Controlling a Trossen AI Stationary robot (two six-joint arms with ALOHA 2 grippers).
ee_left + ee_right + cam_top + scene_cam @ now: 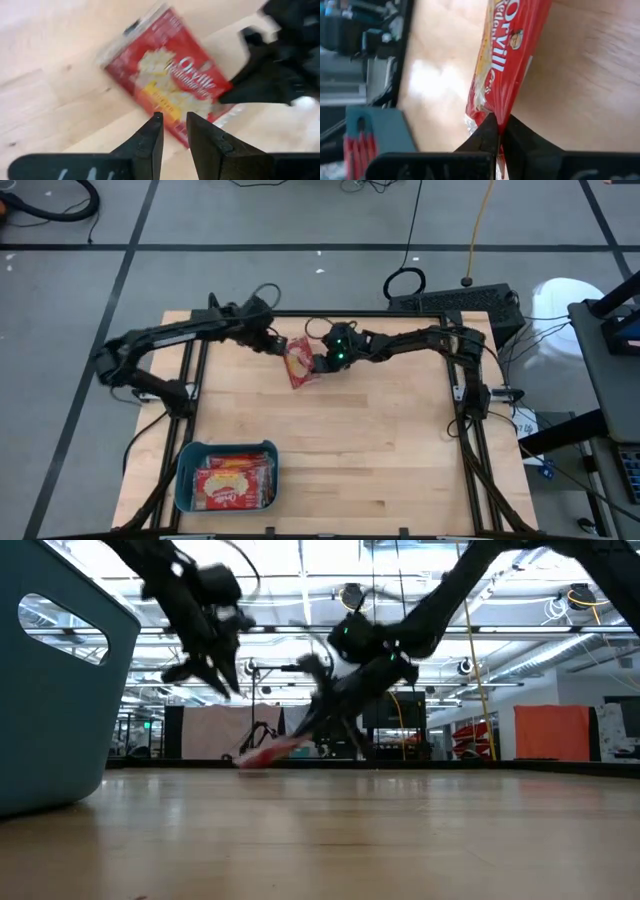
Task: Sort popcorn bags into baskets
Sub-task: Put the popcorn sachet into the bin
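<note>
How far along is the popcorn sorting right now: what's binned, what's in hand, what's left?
Done: several popcorn bags already lie in the teal basket. In hand: the right gripper is shut on one bag at the table's far middle, one end resting on the wood; the left gripper hovers beside it, holding nothing. Left: carry this bag to the basket. No other loose bags show.

Bag [299,364] between claws; bin [187,480] apart.

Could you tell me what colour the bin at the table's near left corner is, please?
Teal-blue; the bin shows best in the high view.
</note>
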